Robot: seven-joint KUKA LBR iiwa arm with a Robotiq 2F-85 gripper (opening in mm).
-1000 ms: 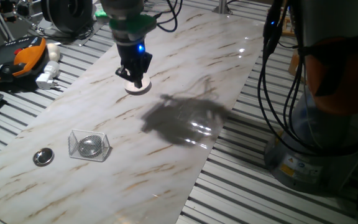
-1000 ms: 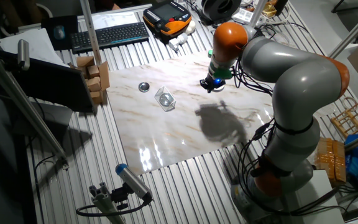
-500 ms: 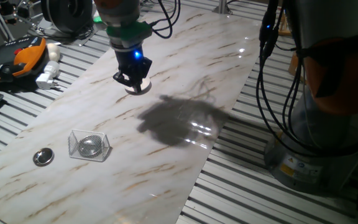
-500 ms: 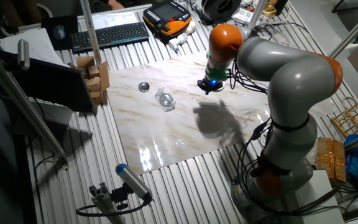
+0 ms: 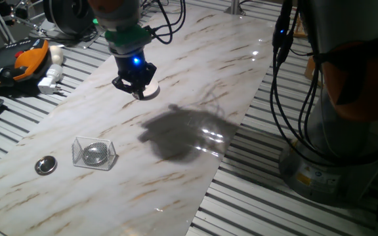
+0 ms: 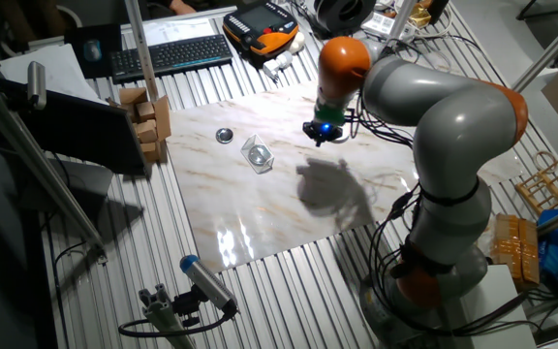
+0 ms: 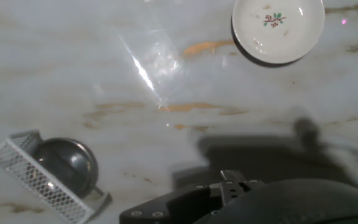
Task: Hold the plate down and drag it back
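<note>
The plate (image 5: 151, 91) is a small white saucer on the marble board (image 5: 176, 170), mostly covered by the hand in this view. My gripper (image 5: 136, 88) is high above the board, short of the plate, with its fingers together and nothing between them. It does not touch the plate. In the hand view the plate (image 7: 278, 25) lies at the top right, cut off by the picture's top edge with a small flower mark in its centre, and the dark gripper body fills the bottom edge. From the other side the gripper (image 6: 320, 134) hides the plate.
A wire mesh basket (image 5: 94, 153) holding a shiny metal disc sits at the near left, with a loose metal disc (image 5: 44, 165) beside it. An orange device (image 5: 28, 59) and a white plug (image 5: 50, 80) lie off the board. Black cables (image 5: 284, 85) hang at the right.
The gripper has slid a little to the left across the board over the last second. The plate has stayed almost where it was, so more of its right side shows.
</note>
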